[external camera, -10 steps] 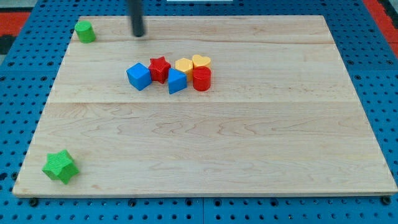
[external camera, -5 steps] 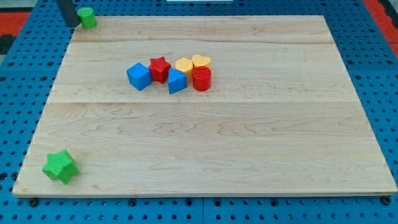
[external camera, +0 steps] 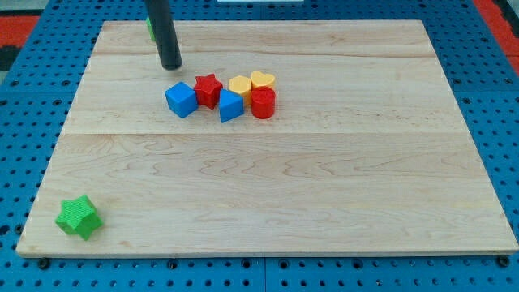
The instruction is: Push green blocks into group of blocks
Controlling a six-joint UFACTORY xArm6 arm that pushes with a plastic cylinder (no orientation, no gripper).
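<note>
My tip (external camera: 171, 66) rests upper left on the worktop (external camera: 324, 186), above the blue cube (external camera: 181, 99); a green block (external camera: 151, 29) is mostly hidden behind the rod. No jaws fitted.

— What does the tabletop (external camera: 324, 211) look like?
— Pale wooden planks laid side by side, with seams running from the view's left to right, evenly lit.
— And around it?
— A blue pegboard (external camera: 24, 162) dotted with rows of small holes borders it on every side. Red patches (external camera: 20, 20) show at both of the view's top corners.
</note>
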